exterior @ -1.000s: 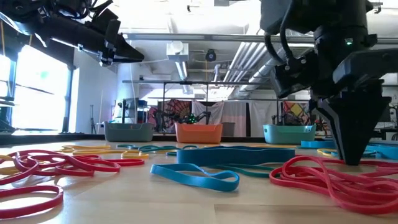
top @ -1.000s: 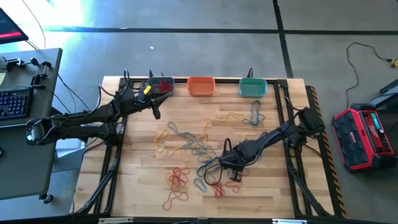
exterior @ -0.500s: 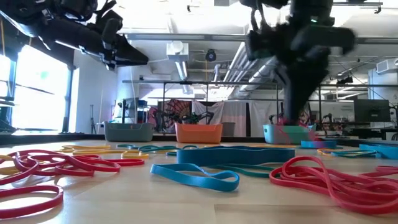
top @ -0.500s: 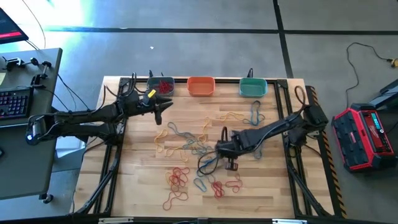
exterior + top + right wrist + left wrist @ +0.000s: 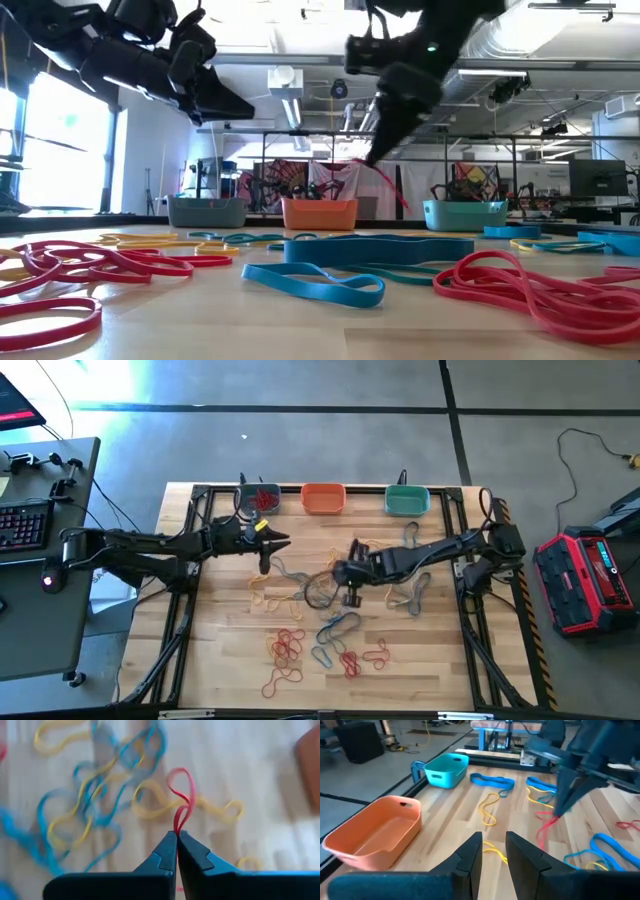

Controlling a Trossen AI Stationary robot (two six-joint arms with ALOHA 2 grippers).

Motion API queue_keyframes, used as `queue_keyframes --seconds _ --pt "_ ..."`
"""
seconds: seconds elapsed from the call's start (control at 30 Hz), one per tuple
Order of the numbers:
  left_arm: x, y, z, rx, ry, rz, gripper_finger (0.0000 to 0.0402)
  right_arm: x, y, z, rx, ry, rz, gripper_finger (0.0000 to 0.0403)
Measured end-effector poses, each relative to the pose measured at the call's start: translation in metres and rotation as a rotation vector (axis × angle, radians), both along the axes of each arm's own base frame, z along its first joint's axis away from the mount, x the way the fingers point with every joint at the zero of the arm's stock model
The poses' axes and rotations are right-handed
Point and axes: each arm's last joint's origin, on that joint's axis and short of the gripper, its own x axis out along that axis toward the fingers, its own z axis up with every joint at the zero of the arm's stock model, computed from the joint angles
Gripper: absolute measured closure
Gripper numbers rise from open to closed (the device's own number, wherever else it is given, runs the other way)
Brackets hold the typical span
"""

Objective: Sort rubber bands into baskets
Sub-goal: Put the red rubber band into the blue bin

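My right gripper (image 5: 177, 836) pinches a red band (image 5: 181, 800): light, floppy, dangling; grip any strand. Left gripper (image 5: 492, 851) slightly open, empty.

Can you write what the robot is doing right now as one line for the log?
right gripper: jaws shut on red rubber band, lifted above table | left gripper: jaws apart, empty, hovering | grey basket: holds red bands

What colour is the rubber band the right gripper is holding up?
Red. The rubber band pinched in the right gripper shows best in the right wrist view.

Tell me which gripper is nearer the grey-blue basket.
Left. The left gripper hovers just in front of the grey-blue basket; the right gripper is farther, over mid-table.
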Motion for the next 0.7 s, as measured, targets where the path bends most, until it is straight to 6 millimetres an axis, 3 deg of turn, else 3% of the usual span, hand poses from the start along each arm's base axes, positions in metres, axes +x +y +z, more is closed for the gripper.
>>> queue_keyframes --seconds 0.33,0.7 --pt "0.022 -0.016 -0.016 0.001 -0.013 -0.046 0.0301 0.023 -0.005 0.017 -0.097 -0.254 0.086 0.0403" --pt "0.036 -0.042 -0.023 0.198 -0.016 -0.089 0.0288 0.026 -0.01 0.021 -0.123 -0.295 0.093 0.0403"
